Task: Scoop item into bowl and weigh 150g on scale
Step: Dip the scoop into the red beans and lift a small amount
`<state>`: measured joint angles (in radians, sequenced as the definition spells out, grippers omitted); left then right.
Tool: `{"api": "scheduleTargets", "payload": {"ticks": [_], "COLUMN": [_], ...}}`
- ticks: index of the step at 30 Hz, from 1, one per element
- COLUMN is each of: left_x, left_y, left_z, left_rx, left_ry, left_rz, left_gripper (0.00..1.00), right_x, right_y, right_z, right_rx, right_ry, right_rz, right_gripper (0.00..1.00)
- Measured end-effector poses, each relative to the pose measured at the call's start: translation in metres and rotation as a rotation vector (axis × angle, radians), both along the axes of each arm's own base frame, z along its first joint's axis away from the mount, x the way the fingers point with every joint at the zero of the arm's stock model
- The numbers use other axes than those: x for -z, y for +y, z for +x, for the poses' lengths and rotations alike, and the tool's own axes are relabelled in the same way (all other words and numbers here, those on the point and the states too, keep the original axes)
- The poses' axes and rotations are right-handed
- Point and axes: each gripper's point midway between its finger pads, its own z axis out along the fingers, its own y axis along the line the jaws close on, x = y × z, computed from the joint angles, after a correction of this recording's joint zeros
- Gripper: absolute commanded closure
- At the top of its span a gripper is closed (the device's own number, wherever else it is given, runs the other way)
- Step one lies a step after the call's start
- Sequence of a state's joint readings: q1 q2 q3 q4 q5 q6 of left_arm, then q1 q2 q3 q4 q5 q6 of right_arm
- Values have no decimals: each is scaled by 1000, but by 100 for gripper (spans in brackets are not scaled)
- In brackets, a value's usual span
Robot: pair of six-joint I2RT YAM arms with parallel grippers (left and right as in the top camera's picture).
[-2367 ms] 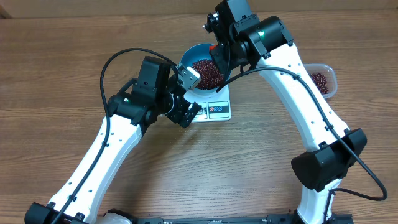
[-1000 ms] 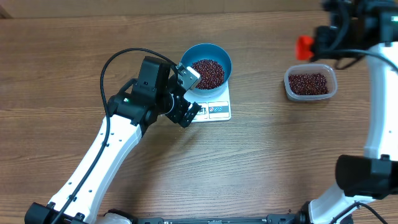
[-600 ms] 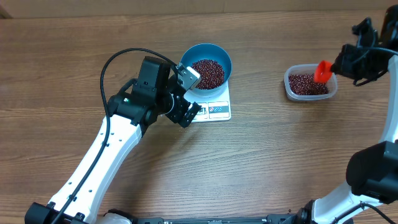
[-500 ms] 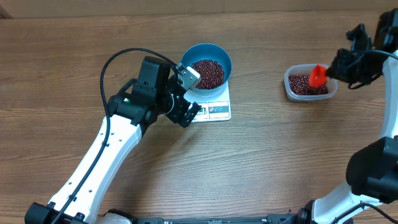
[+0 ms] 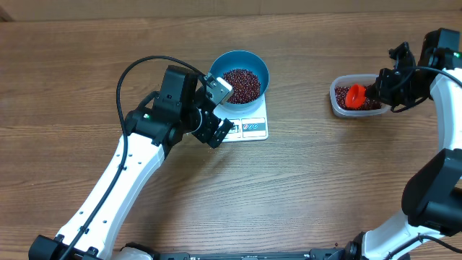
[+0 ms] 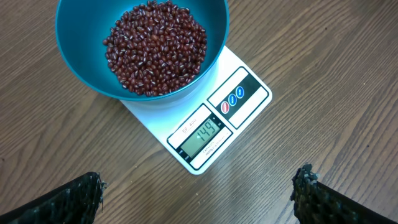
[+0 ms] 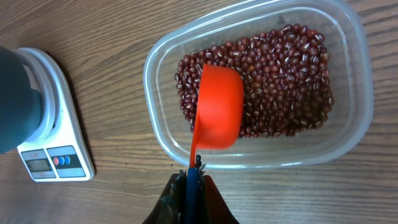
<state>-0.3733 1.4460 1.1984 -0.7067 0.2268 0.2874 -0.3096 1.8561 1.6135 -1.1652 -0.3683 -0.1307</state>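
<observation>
Returning from the bowl [image 5: 255,62] at upper centre, the right gripper [image 7: 191,180], clamped on the orange scoop [image 7: 219,107], now dips into the tub [image 7: 354,93] at right. The scale [image 6: 245,99] reads 149, so the beans [image 6: 155,46] likely need a pinch more. The left gripper [image 6: 198,194] gapes wide, empty.

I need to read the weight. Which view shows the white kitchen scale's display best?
The left wrist view: the small flat white kitchen scale sits close below the camera, its display legible. Overhead shows it small, display unreadable; the right wrist view has it at the left edge, display tiny.
</observation>
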Motion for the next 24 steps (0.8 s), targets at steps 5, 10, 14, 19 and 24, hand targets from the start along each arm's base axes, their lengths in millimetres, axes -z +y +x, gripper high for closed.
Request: {"api": "scheduleTargets", "payload": {"ticks": [5,10,14,19,24], "left_x": [0,0,0,0,0], "left_y": [0,0,0,0,0], "left_z": [0,0,0,0,0], "left_rx": [0,0,0,0,0], "left_ry": [0,0,0,0,0], "left_rz": [0,0,0,0,0], "left_gripper": [0,0,0,0,0], "right_x": [7,8,8,9,10], "right_y": [2,14,22,21,18], "right_z": [4,9,11,11,11], "right_rx": [-7,-40,-56,-47,-35], "right_ry": [-18,-33,-36,-28,-24], "right_rz": [-3,-7,-6,-19,-38], "right_gripper": [96,96,96,96,96]}}
